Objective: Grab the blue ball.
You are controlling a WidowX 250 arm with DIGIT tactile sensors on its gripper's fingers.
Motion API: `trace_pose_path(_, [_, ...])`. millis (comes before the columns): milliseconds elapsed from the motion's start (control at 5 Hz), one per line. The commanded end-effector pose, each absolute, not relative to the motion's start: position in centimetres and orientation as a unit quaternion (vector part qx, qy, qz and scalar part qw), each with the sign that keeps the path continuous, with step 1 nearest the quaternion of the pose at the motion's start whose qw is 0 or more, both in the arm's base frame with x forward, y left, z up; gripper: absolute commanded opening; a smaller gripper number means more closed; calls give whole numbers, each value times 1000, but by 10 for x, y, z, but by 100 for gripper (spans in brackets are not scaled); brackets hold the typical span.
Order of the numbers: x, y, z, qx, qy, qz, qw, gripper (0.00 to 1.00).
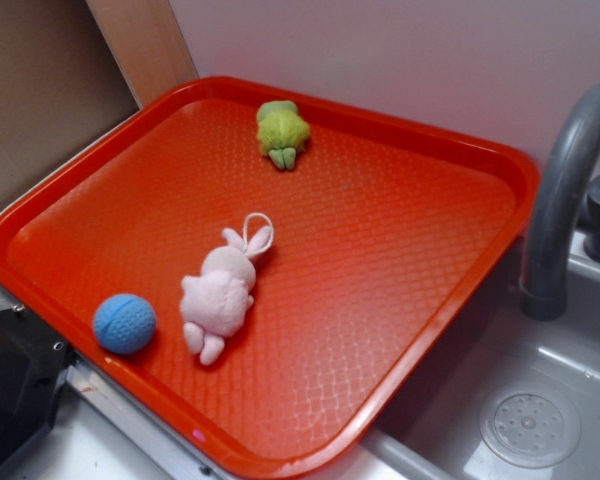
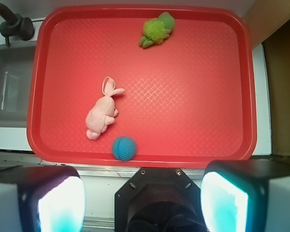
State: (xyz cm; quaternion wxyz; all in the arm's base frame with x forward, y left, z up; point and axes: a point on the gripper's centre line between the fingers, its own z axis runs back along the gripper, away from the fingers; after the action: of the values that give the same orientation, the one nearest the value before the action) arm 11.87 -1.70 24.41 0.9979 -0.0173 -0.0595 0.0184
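Note:
The blue ball [image 1: 124, 323] is small, dimpled and seamed. It lies in the red tray [image 1: 380, 120] at its near left rim, next to the pink plush bunny [image 1: 220, 290]. In the wrist view the ball [image 2: 123, 148] sits at the tray's lower edge, just right of the bunny [image 2: 101, 116]. My gripper [image 2: 142, 200] is high above the counter, short of the tray, with both pads [image 2: 60, 205] wide apart and nothing between them. The gripper does not show in the exterior view.
A green plush toy [image 1: 282, 130] lies at the tray's far edge, and in the wrist view [image 2: 157, 30] too. A grey faucet [image 1: 565, 190] and sink with drain [image 1: 530, 425] are on the right. A black block [image 1: 10, 390] stands at the lower left.

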Motion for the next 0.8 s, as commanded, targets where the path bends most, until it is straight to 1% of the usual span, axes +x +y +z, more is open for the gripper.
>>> trace_pose_path(0, [119, -17, 244, -17, -59, 18, 998, 100])
trace_pose_path(200, [118, -36, 194, 91, -93, -9, 991, 100])
trace_pose_path(400, [119, -50, 146, 57, -64, -43, 995, 100])
trace_pose_path(600, [117, -57, 102, 41, -75, -86, 993, 100])
